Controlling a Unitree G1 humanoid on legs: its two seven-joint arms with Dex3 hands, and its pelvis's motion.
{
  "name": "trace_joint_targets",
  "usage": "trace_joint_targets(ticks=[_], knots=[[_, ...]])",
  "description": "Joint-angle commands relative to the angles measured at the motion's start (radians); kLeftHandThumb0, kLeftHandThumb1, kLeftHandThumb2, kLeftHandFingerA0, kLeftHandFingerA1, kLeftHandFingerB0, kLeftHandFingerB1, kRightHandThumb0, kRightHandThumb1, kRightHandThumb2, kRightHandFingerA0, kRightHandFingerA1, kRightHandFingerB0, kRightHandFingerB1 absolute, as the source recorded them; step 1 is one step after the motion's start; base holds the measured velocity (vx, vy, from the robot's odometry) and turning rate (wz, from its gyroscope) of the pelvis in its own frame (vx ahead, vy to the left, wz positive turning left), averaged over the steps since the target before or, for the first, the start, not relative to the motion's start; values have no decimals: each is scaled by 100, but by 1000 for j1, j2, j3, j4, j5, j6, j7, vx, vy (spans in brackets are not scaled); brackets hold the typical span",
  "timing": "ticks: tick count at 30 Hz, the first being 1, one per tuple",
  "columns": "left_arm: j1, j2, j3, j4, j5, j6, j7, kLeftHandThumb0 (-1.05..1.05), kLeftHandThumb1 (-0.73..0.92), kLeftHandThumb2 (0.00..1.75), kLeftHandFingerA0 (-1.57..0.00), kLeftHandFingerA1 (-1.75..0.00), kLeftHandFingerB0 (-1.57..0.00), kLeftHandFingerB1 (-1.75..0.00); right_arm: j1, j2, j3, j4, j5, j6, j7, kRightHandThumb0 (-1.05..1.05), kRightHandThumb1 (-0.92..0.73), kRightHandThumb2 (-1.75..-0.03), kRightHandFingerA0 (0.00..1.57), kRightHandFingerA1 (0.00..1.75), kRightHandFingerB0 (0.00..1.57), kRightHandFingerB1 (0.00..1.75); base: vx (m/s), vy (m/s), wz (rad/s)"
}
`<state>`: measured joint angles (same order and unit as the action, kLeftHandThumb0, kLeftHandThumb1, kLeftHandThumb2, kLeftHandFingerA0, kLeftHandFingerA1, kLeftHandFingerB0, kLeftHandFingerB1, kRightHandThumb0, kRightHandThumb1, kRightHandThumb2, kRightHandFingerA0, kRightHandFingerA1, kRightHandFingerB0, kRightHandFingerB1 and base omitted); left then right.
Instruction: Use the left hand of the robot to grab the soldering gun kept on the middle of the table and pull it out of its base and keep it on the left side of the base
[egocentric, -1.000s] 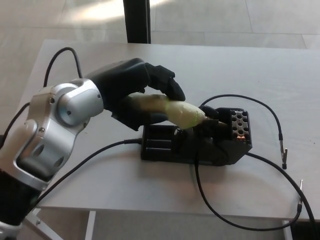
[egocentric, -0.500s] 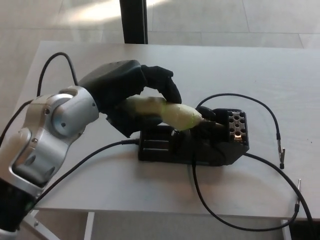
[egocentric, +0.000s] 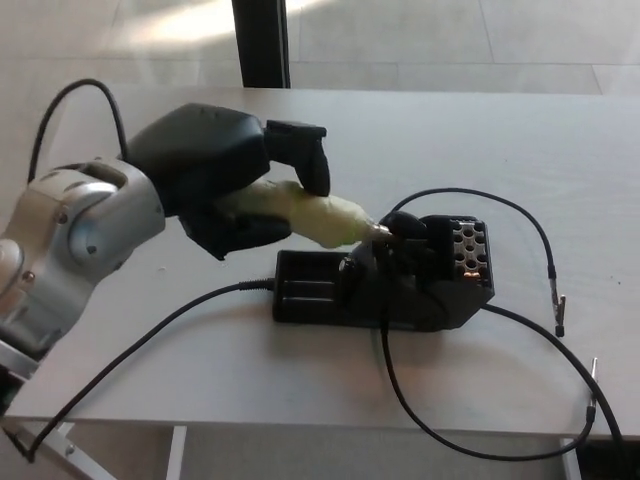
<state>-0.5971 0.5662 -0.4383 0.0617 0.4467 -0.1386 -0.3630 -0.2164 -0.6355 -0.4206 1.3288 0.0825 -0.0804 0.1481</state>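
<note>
I am at the pulling step: my left hand is closed around the pale handle of the soldering gun, and the gun is not yet free, I think. Its front end sits at the holder on top of the black base, just where the dark collar meets it, so the tip looks at least partly inside. The base stands near the middle of the surface, with its black cables looping to the right and toward the front edge.

For the next move I judge that I must draw the gun back along its own line, up and to my left, until the tip leaves the holder completely. Only then can I lower it on the bare surface to the left of the base. The base may slide or tip if I pull sideways, and the cord of the gun could drag.

My forearm comes in from the left, low over the surface, with the wrist bent so that the back of the hand faces up. The thumb and fingers wrap the handle from above and below. My right hand is not visible.
</note>
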Motion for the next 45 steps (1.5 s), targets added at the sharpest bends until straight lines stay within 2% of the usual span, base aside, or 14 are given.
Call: trace_joint_targets(ticks=[1, 7, 9, 14, 15, 19, 23, 29, 30, 31, 36, 40, 44, 45], knots=[[-66, 93, 32, 28, 119, -50, -5, -6, 52, 97, -120, -145, -91, -127, -5, -36, -2, 6, -1, -20, -7, -76, -26, -120, 127, 99, 49, 104, 0, 0, 0], [-89, 119, 60, 24, 133, -88, 18, -13, 53, 95, -121, -144, -92, -127, -2, -36, -10, 4, 7, -24, 6, -75, -25, -121, 126, 100, 61, 108, 0, 0, 0], [-79, 122, 73, 18, 131, -102, 25, -11, 52, 97, -123, -144, -96, -127, 0, -37, -7, 4, 3, -28, 11, -78, -14, -130, 130, 89, 48, 123, 0, 0, 0], [-28, 112, 115, -12, 86, -96, 0, -11, 52, 97, -123, -143, -97, -127, -2, -38, -5, 6, 1, -25, 9, -76, -26, -121, 131, 102, 68, 106, 0, 0, 0], [10, 106, 132, -35, 57, -75, -15, -8, 63, 86, -90, -175, -67, -163, -5, -37, -14, 6, 10, -21, 11, -78, -24, -123, 129, 99, 70, 108, 0, 0, 0], [111, 73, 165, -66, 39, -59, 3, -6, 62, 89, -91, -175, -70, -166, -8, -38, -6, 3, 3, -14, -1, -77, -12, -133, 142, 89, 73, 122, 0, 0, 0], [257, 18, 201, -69, 14, -2, 13, -7, 74, 72, -81, -175, -71, -152, -10, -24, 1, 1, -1, -21, 3, -78, -25, -122, 136, 100, 72, 106, 0, 0, 0], [435, -144, 215, -28, 14, 147, 59, -8, 62, 101, -89, -161, -78, -139, -14, -19, 3, 6, 0, -24, 1, -72, -24, -118, 139, 103, 74, 104, 0, 0, 0], [451, -175, 213, -18, 19, 167, 77, -9, 59, 102, -93, -159, -80, -137, -13, -16, 3, 5, 2, -28, 3, -79, -16, -127, 140, 86, 80, 118, 0, 0, 0], [456, -182, 212, -7, 24, 157, 88, -10, 56, 109, -100, -158, -82, -139, -13, -14, 3, 5, 2, -28, 2, -71, -25, -118, 140, 104, 76, 104, 0, 0, 0], [492, -221, 185, 77, 39, 136, 127, -13, 53, 121, -119, -124, -96, -109, -12, -14, 11, 5, -1, -22, -3, -79, -20, -120, 131, 95, 81, 109, 0, 0, 0], [506, -210, 186, 58, 37, 151, 125, -13, 52, 124, -113, -122, -94, -117, -15, -16, 10, 3, 4, -16, -6, -74, -24, -120, 141, 103, 74, 105, 0, 0, 0], [533, -188, 184, 19, 59, 171, 140, -23, 74, 78, -114, -120, -67, -75, -13, -12, -4, 8, 16, -17, -2, -74, -14, -129, 138, 88, 80, 116, 0, 0, 0], [540, -167, 177, 2, 78, 165, 136, -31, 72, 62, -88, -105, -44, -55, -11, -15, 6, 2, 8, -21, 2, -81, -27, -125, 135, 99, 75, 105, 0, 0, 0]])
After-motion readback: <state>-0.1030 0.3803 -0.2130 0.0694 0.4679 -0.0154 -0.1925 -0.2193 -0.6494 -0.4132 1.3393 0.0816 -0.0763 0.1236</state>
